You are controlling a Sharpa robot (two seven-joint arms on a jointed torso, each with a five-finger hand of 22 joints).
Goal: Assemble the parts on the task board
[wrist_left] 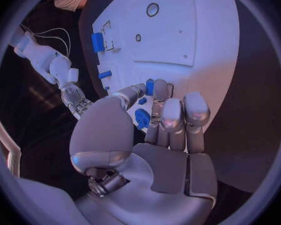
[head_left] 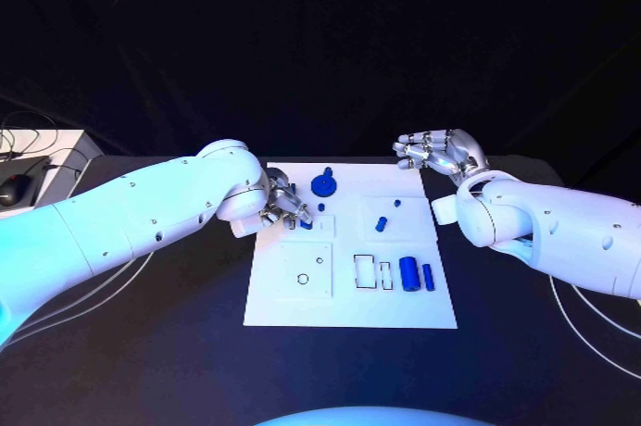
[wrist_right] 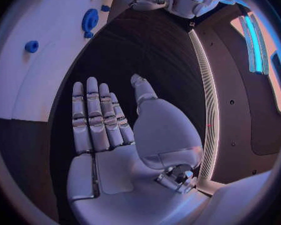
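The white task board (head_left: 350,301) lies mid-table. My left hand (head_left: 283,204) hangs low over its far left part with fingers curled. Thumb and a finger pinch a small blue part (wrist_left: 150,87), seen at the fingertips as the blue part (head_left: 306,224). A second blue piece (wrist_left: 142,118) lies under the fingers. A blue gear-like part (head_left: 325,183) and a blue peg (head_left: 383,224) stand further right. Two blue cylinders (head_left: 408,269) lie near the board's right edge. My right hand (head_left: 441,150) is raised past the far right corner. Its fingers (wrist_right: 93,115) are held together, partly curled, and hold nothing.
A pale box with cables (head_left: 40,162) sits at the table's left edge. Thin white cables (head_left: 595,329) run over the black table on both sides of the board. Outlined recesses (head_left: 305,278) mark the board's near half.
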